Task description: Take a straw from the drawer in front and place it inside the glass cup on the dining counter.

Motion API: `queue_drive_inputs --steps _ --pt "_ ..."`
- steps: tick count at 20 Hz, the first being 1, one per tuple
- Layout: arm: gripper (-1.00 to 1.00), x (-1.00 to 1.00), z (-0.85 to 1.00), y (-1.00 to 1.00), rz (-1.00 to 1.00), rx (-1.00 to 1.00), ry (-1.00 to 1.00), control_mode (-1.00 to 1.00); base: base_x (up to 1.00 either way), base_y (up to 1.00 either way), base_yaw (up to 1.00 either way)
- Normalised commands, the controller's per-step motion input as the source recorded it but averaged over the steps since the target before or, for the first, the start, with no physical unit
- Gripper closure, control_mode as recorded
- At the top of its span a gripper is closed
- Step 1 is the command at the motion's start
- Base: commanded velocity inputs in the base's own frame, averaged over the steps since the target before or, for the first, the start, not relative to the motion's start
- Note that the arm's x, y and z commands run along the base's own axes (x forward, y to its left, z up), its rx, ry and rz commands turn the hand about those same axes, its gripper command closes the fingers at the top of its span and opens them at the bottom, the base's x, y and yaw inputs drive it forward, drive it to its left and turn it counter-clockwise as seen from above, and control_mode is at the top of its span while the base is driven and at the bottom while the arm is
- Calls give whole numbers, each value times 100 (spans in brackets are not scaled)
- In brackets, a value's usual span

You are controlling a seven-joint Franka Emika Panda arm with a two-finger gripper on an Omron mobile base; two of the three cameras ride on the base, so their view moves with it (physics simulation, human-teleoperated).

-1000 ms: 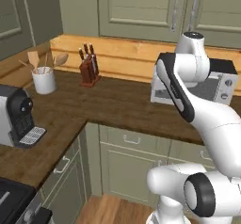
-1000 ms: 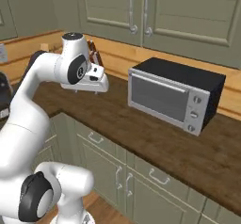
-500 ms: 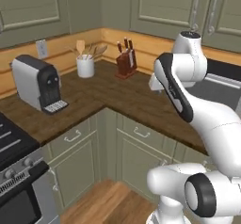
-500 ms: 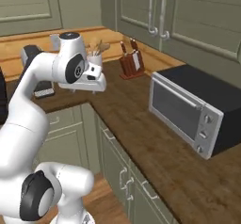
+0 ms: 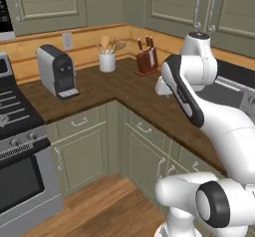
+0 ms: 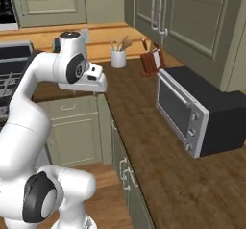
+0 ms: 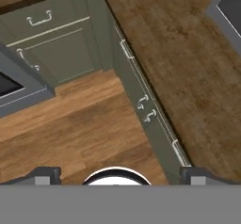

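Straw-wise we are seeing nothing picked up yet, and we cannot tell where it is lying; presumably inside a closed drawer. We are looking at an L-shaped wooden worktop (image 5: 124, 89) with a coffee machine (image 5: 56, 71), utensil pot (image 5: 106, 60), knife block (image 5: 147, 59) and a microwave (image 6: 192, 110) on it. The gripper (image 7: 117, 175) is hanging over the floor just beside the cabinet fronts, fingers (image 7: 44, 175) spread fully apart, nothing between them. Drawers (image 7: 149, 106) along the run are all sitting shut, handles showing. We are judging the task as barely started: opening the drawer, grabbing the straw, carrying it to the cup and dropping it in are all left.
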Motion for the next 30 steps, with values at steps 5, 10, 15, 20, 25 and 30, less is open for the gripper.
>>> queue_drive_inputs --steps 5,10,15,20,25,30 --pt "-100 0 0 0 0 0 0 100 -3 -76 37" --pt "-100 4 -1 -6 14 -2 -2 -100 9 -23 13" --pt "-100 -1 -23 77 6 -36 -24 -100 0 0 0" --pt "-100 0 -63 87 0 -57 -29 -100 0 0 0" --pt "-100 35 -94 52 0 -50 -16 -100 0 0 0" --pt "-100 67 -91 41 -2 -41 -6 -100 0 0 0"
